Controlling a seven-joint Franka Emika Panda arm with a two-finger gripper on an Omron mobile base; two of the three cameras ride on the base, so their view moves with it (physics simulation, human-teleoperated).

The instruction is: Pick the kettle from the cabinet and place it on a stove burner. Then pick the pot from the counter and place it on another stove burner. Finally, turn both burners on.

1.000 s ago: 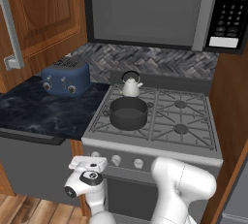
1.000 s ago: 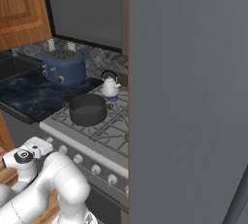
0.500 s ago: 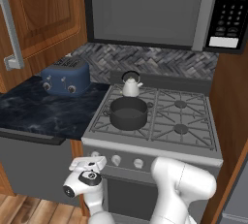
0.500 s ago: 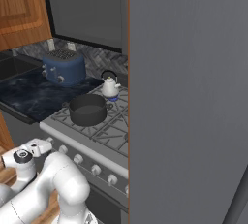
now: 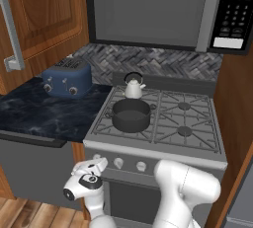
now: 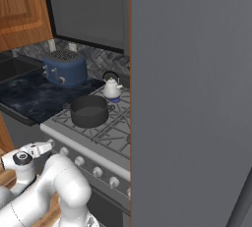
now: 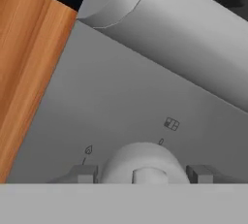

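Note:
The white kettle (image 5: 132, 87) (image 6: 111, 88) stands on the back left stove burner. In front of it, the dark grey pot (image 5: 131, 115) (image 6: 89, 110) rests on the front left burner. My gripper (image 5: 100, 163) (image 6: 43, 147) (image 7: 143, 173) is low at the left end of the range's front panel. In the hand view its two fingertips (image 7: 85, 173) press against either side of a round grey knob (image 7: 143, 160). The cabinet (image 5: 44, 15) (image 6: 19, 5) hangs at the upper left with its door closed.
A blue toaster (image 5: 66, 77) (image 6: 64, 69) sits on the dark counter (image 5: 39, 113) (image 6: 29, 98) left of the range. More knobs (image 5: 118, 163) (image 6: 78, 161) line the panel to my right. A microwave (image 5: 158, 10) hangs above the stove. Both right burners (image 5: 184, 131) are bare.

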